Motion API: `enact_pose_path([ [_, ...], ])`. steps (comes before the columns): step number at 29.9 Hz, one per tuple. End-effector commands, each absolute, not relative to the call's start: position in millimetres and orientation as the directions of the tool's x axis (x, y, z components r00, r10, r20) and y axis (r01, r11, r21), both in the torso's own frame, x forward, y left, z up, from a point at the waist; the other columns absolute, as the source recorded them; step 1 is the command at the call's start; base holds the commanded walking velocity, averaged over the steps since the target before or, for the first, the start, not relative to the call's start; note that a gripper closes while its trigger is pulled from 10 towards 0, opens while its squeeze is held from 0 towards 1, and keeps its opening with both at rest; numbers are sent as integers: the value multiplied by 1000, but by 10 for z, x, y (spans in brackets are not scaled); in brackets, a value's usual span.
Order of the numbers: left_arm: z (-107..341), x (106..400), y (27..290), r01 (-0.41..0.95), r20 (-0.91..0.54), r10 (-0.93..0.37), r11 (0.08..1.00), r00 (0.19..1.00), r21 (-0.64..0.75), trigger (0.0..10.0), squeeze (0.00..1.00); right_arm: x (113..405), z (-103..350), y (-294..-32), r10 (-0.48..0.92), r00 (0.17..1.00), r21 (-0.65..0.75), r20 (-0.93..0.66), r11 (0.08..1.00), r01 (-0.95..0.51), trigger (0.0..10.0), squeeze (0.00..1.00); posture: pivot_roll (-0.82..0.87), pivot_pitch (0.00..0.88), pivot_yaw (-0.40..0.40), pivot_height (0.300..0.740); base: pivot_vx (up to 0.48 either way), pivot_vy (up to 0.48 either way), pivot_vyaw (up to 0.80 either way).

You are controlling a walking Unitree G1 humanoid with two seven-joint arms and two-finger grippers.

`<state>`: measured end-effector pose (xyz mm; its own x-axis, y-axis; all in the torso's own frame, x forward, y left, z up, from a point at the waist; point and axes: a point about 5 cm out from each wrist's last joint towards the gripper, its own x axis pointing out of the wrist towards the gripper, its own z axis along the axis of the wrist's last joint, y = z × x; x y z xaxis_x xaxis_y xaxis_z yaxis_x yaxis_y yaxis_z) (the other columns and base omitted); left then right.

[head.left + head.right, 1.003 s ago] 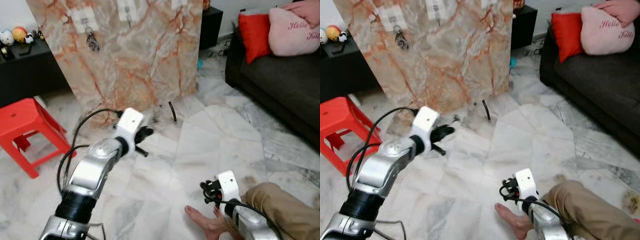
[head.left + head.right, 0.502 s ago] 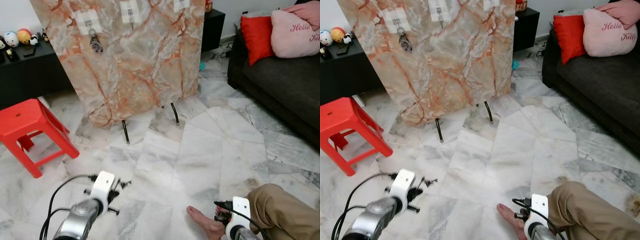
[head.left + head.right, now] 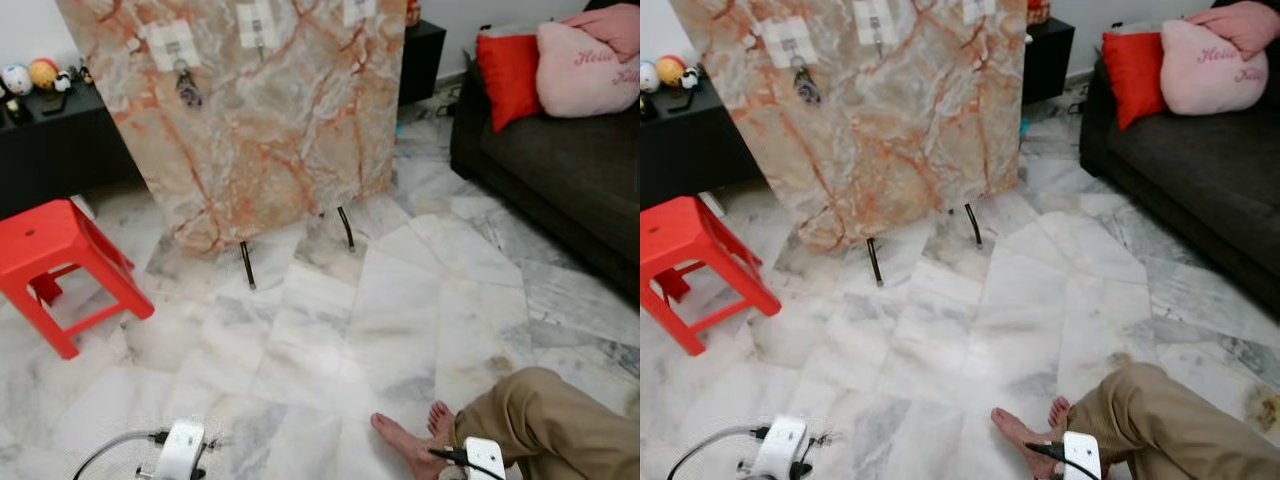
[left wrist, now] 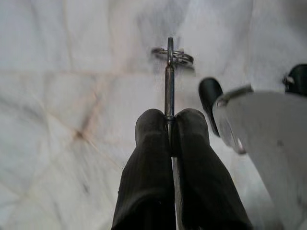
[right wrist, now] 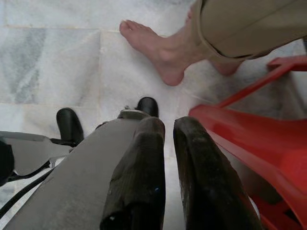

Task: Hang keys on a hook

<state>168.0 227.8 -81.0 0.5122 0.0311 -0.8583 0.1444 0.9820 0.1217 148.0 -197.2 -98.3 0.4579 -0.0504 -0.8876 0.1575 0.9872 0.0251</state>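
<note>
Steel key (image 4: 169, 91) clamped in left tool (image 4: 170, 125), shaft pointing straight out, ring foremost.

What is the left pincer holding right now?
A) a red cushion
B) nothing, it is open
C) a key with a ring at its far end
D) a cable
C: in the left wrist view the left pincer is shut on a key, whose ring sticks out past the fingertips over the marble floor.
</note>
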Motion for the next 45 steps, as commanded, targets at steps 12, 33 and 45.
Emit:
enact_pose_path([
  [12,-871,1595,2265,89,-865,57,989,498,116,10000,0,1570,-960,-1828,-4,513,83,-858,986,146,10000,0,-36,23,22,740,0,0,392],
  [33,-917,1520,2231,46,-882,66,994,467,99,10000,0,1570,-956,-1867,0,510,80,-860,988,134,10000,0,-33,51,16,740,0,0,799],
  [45,-917,1520,2231,46,-882,63,994,466,96,10000,0,1573,-954,-1896,-26,505,86,-863,976,199,10000,0,-38,59,13,740,0,0,333],
])
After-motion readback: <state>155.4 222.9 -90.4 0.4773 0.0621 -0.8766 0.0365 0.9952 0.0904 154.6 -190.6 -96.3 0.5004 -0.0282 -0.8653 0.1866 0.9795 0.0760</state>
